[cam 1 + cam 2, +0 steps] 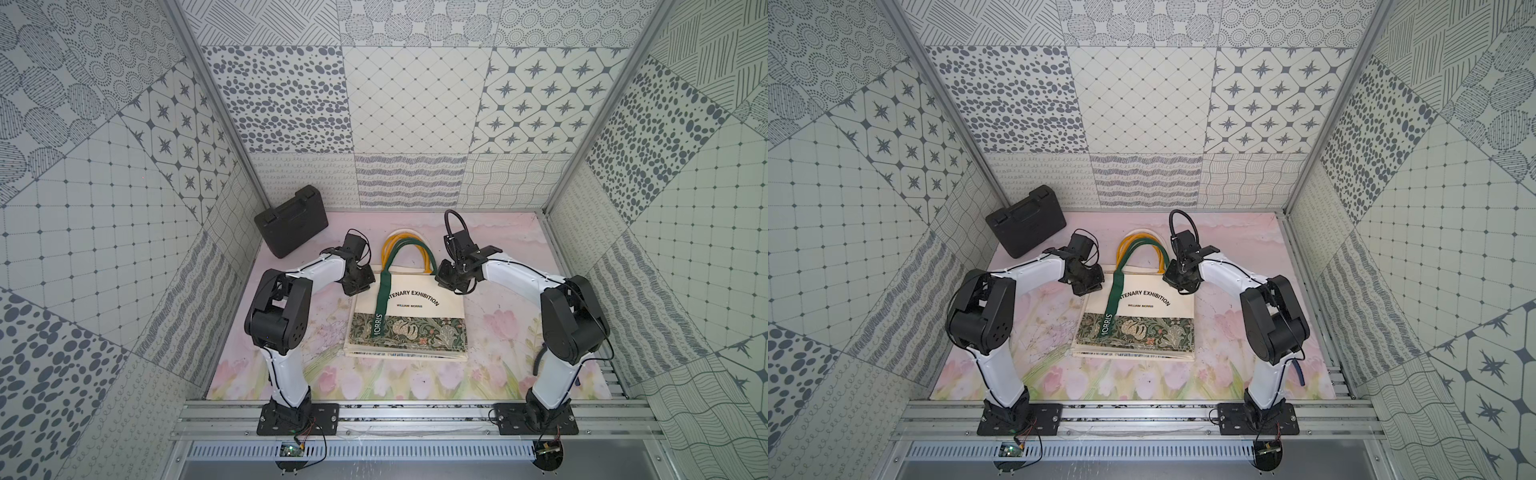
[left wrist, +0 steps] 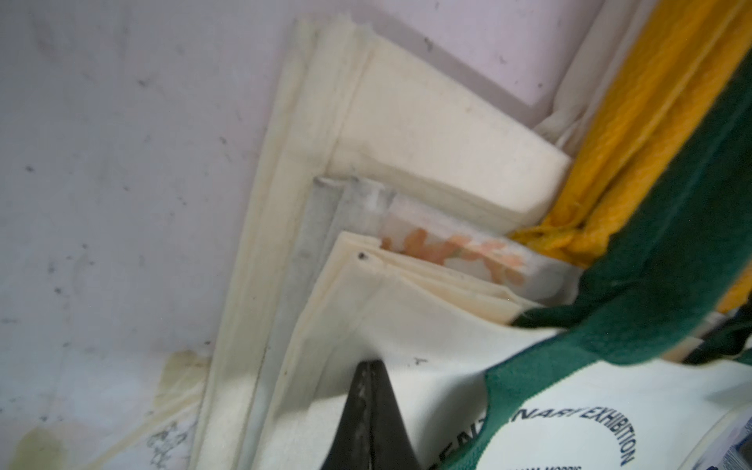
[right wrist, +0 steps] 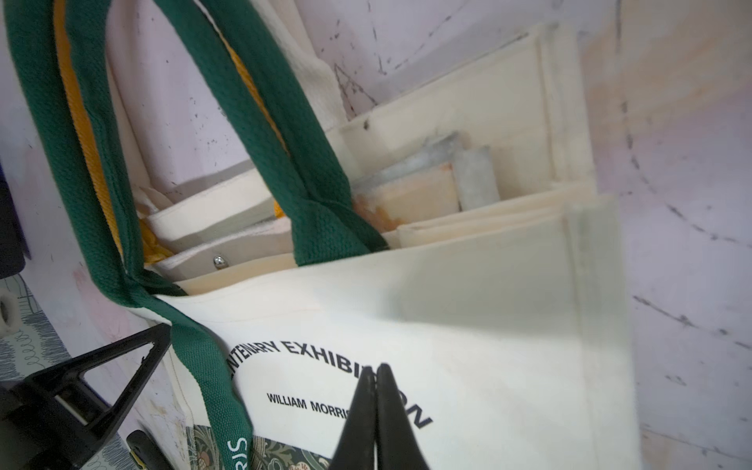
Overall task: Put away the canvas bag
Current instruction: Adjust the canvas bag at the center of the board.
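Black, tapered tips of the right gripper (image 3: pixel 376 368) sit closest in the right wrist view. They are pressed together with no gap, just over the printed lettering on the cream canvas tote bag (image 3: pixel 488 317). The left gripper (image 2: pixel 368 364) is likewise closed to a single point at the bag's other upper corner, where the cloth puckers a little. I cannot tell whether either one pinches any fabric.

The bag lies flat on top of a stack of folded cream bags (image 1: pixel 407 354), in the middle of the pink floral table mat (image 1: pixel 332 382) between the two arms. A black plastic carry case (image 1: pixel 291 226) stands well apart at the far left.

The step in hand looks like flattening and straightening the laid-down bag with shut grippers. To do it well, each jaw should stay shut and press only on the top bag's cloth, not catch the layers or the yellow rope handles (image 1: pixel 399 241) beneath. The two grippers should press evenly so the cloth settles without skewing. One green webbing strap (image 1: pixel 380 299) trails down across the print and could snag or drag, so the strokes should be slow.

The bag's mouth and handles point toward the back wall, and its dark green floral band (image 1: pixel 415 328) faces the arm bases. In both top views it looks somewhat wider than deep, so its long axis seems to run across, from arm to arm.
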